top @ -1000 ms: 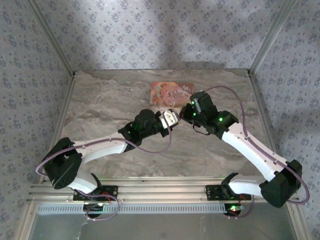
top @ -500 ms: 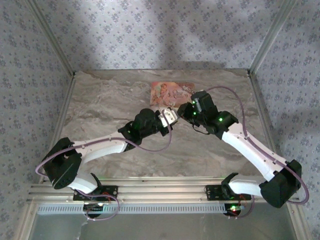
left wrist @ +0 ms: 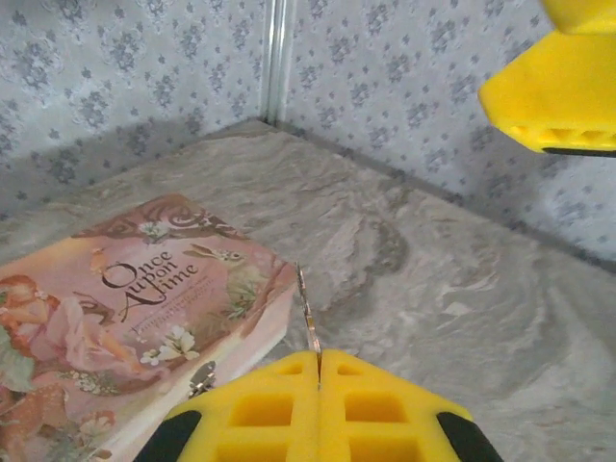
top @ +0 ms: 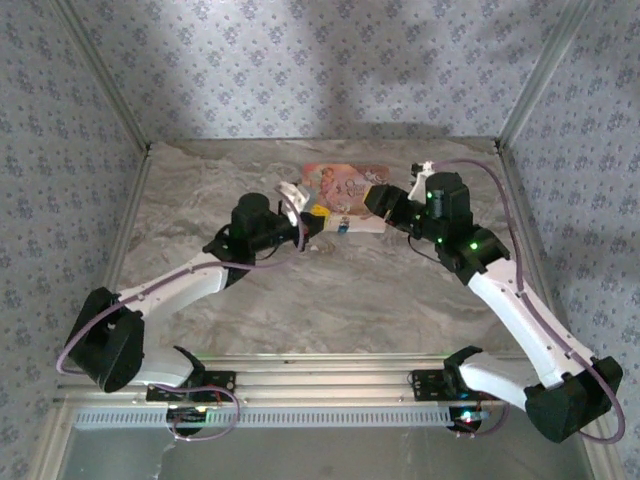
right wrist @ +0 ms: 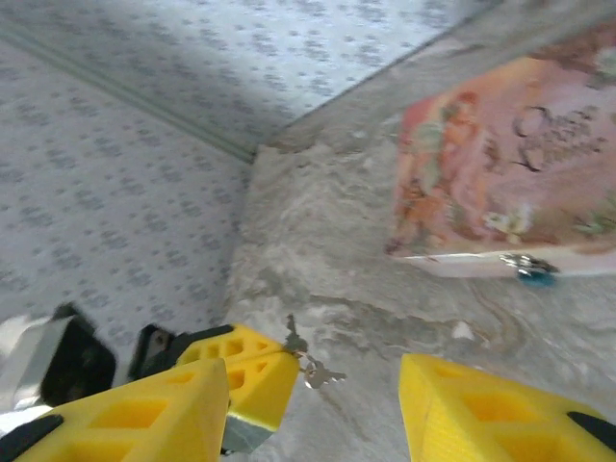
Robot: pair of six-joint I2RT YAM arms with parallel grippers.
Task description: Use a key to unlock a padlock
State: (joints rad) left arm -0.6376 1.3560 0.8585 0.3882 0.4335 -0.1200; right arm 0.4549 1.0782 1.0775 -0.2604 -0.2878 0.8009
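Floral walls (top: 300, 70) — marbled table (top: 350, 300)

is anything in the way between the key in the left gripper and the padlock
Nothing visible stands in the way. The left gripper is shut on the key. In the right wrist view, bare table lies between it and the padlock, which sits at the edge of the book.

Printed in dark ornate lettering on the flat pink-orange illustrated book cover (left wrist: 135, 327): "Once Upon A Time".
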